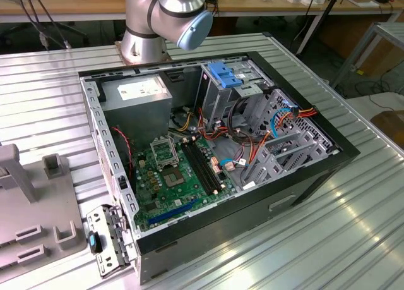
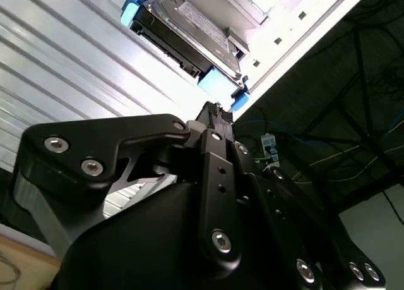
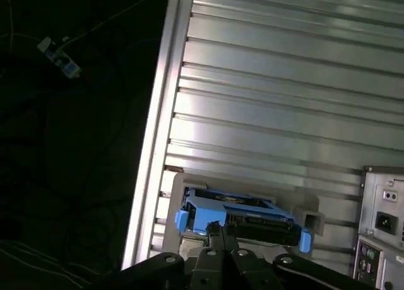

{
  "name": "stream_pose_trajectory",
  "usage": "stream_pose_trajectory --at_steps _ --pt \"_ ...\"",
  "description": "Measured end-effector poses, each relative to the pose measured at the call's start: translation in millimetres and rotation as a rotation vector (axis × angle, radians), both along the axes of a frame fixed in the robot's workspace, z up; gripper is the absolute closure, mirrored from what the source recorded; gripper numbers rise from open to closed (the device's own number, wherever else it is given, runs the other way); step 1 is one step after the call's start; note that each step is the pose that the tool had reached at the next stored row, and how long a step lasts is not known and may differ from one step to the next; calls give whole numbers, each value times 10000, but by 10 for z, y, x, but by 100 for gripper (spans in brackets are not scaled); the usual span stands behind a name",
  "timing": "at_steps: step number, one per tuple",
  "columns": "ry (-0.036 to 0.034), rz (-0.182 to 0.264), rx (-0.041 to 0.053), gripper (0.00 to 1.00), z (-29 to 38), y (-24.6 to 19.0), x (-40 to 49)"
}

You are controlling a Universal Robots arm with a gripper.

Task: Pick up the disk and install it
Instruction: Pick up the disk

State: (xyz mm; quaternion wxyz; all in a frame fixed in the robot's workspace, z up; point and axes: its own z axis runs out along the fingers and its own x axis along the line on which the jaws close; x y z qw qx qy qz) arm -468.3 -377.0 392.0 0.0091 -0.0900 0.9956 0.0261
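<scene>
We see the disk [image 3: 243, 219] standing on edge in a pale grey holder [image 3: 310, 222] on the ribbed metal table [image 3: 284, 100], near the table's edge and beside the rear panel of the computer case [image 3: 382, 230]. The gripper [image 3: 214, 229] has its tips pressed together, clasping nothing, just by the disk's blue frame. In the second wrist view a white label [image 2: 202, 24] sits on the disk; we can't make out its print. In the exterior view the power supply [image 1: 136, 95] carries another.

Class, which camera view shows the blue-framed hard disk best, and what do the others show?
The second wrist view: the flat dark grey metal disk in its bright blue plastic frame shows its labelled face and a long side. The first wrist view shows it end-on, seated in a grey holder.
</scene>
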Motion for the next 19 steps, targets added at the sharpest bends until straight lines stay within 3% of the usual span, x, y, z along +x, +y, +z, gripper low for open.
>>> stream_pose_trajectory --at_steps 13,15,19 --pt "-1 2834 1 89 -2 0 0" --pt "0 3640 0 89 -2 0 0" --pt "0 4525 0 89 -2 0 -1"
